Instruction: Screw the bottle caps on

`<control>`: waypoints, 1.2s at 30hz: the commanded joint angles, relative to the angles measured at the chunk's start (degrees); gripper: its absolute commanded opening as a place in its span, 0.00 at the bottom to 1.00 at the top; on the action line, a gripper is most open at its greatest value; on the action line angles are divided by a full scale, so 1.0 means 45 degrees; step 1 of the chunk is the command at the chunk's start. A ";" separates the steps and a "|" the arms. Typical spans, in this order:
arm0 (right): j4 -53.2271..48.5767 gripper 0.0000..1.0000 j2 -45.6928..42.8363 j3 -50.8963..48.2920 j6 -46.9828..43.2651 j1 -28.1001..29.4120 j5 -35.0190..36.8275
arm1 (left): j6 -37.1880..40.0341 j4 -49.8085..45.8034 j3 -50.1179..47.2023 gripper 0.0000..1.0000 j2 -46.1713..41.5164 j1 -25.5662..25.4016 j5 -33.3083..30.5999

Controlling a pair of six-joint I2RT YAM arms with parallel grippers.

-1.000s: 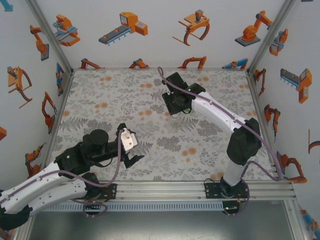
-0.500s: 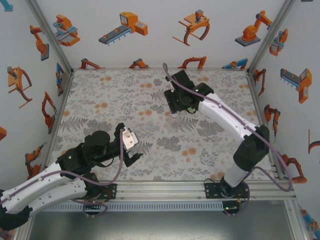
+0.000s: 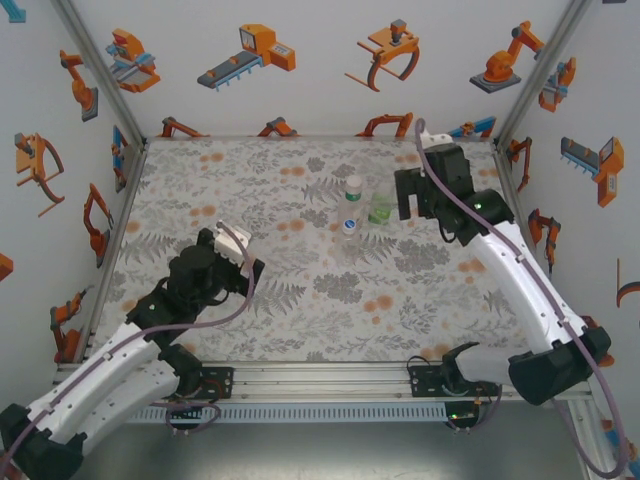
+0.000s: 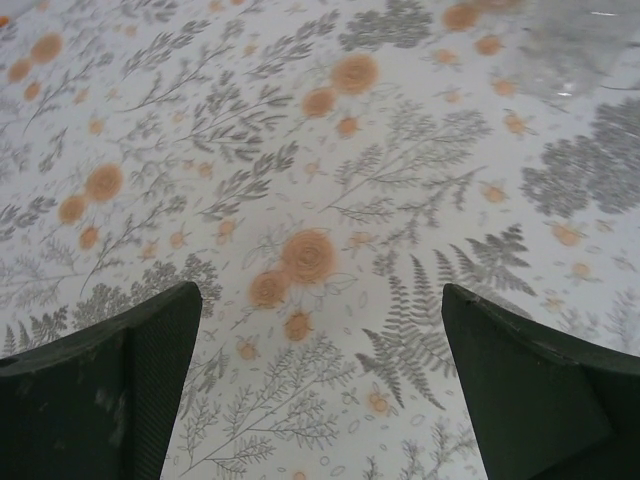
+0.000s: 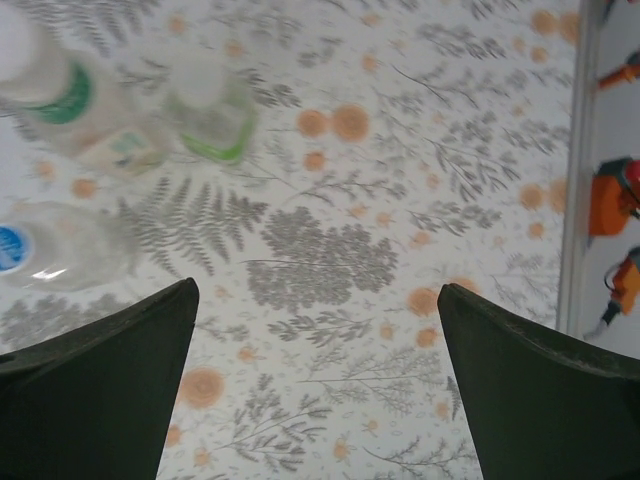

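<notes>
Three bottles stand close together behind the table's middle. One has a bluish-green band [image 3: 350,207] [image 5: 62,95] and a white cap [image 3: 353,184]. To its right is a green bottle [image 3: 380,209] [image 5: 210,112]. A clear bottle [image 3: 347,238] [image 5: 55,247] sits in front, with a blue mark on top. My right gripper [image 3: 404,204] [image 5: 317,290] hangs open just right of the bottles, nothing between its fingers. My left gripper [image 3: 243,262] [image 4: 320,300] is open over bare cloth at the front left, well away from the bottles. A blurred clear bottle [image 4: 570,50] shows at the left wrist view's top right.
The flowered table cloth [image 3: 250,190] covers the whole floor of the cell. Metal frame posts and printed walls close it in, with a rail [image 3: 400,378] along the front. The right wall's edge [image 5: 572,200] lies close to my right gripper.
My right arm has drawn back to the right from above the bottles and its jaws have opened, uncovering the bottles. My left gripper has shifted a little down and left.
</notes>
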 commanded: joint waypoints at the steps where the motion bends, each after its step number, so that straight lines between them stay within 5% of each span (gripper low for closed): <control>1: 0.1222 0.92 -0.0276 -0.1490 -0.0548 -0.1003 0.0328 | -0.0457 0.1217 -0.0436 0.97 0.0848 0.1073 0.0111; 10: 0.6902 0.93 -0.0584 -0.6606 -0.0746 -0.3446 0.0058 | -0.0304 0.4016 -0.1313 0.97 0.3350 0.4136 0.0436; 16: 1.1542 0.94 0.0694 -0.9282 -0.0301 -0.4461 -0.0487 | -0.0660 0.7679 -0.2265 0.97 0.5550 0.6514 0.1488; 27: 1.7523 0.94 0.2738 -1.1028 -0.0507 -0.4874 -0.1500 | -0.1658 1.2116 -0.1970 0.97 0.9307 0.8390 0.3470; 34: 2.0575 0.94 0.3646 -1.2324 -0.0552 -0.5184 -0.2664 | -0.1429 1.5091 -0.2598 0.97 1.1148 0.8517 0.4564; 36: 2.1152 0.94 0.3469 -1.2821 -0.0600 -0.5196 -0.2756 | -0.1472 1.3364 -0.2070 0.97 1.0779 0.8618 0.4692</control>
